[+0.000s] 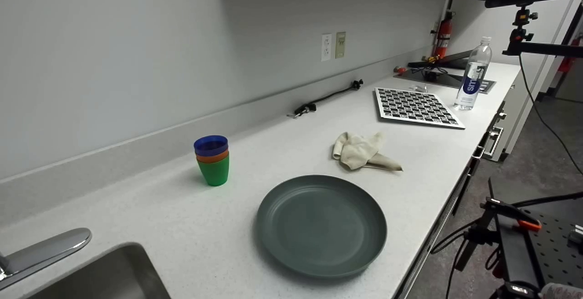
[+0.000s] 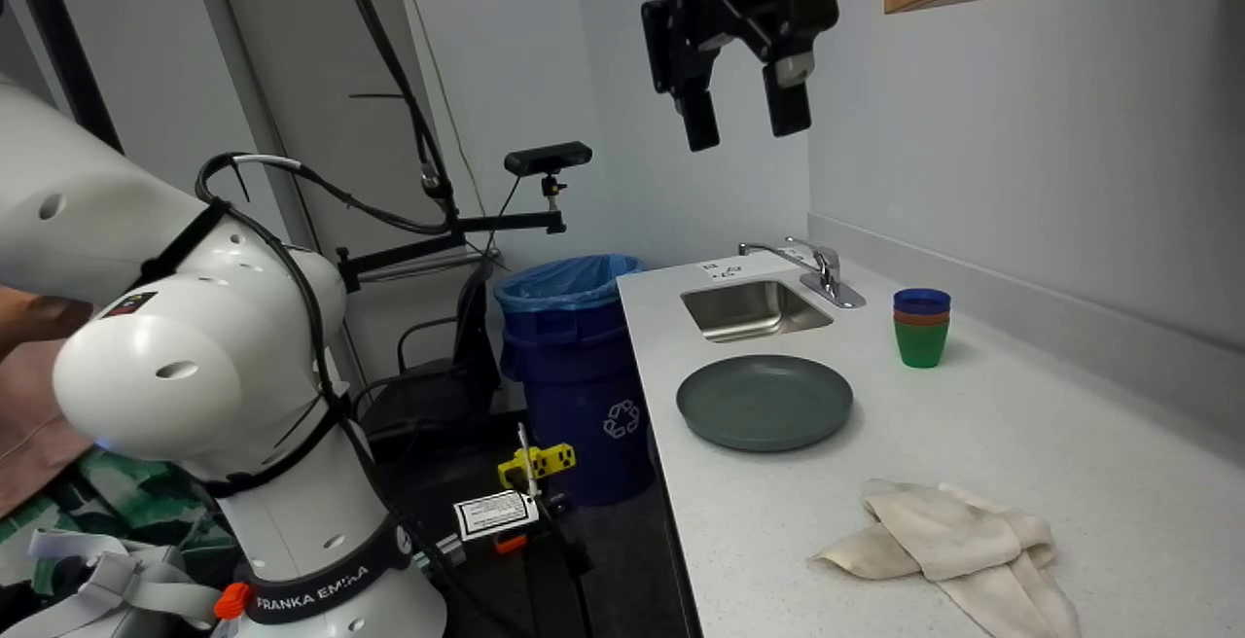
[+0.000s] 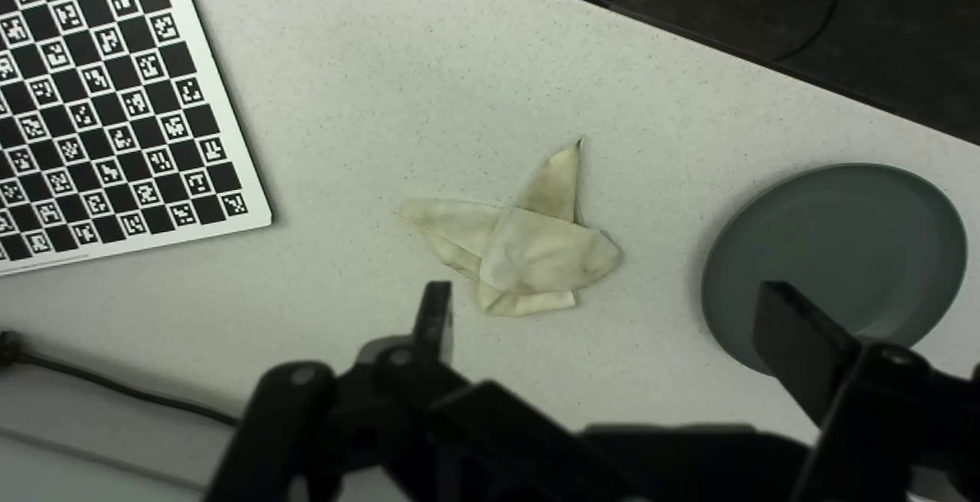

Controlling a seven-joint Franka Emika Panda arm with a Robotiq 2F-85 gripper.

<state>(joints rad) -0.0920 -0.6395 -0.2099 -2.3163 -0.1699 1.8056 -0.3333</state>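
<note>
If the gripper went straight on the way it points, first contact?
Likely the cloth on the counter: in the wrist view it lies ahead of the open gripper. Depth is unclear, so bare counter beside it is possible.

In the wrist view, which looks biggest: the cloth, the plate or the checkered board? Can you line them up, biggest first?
1. Checkered board, even cut off by the picture's edge
2. Plate, partly hidden
3. Cloth

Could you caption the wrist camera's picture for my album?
Seen past the open tool, a crumpled cloth lies between a checkered board and a plate.
</note>
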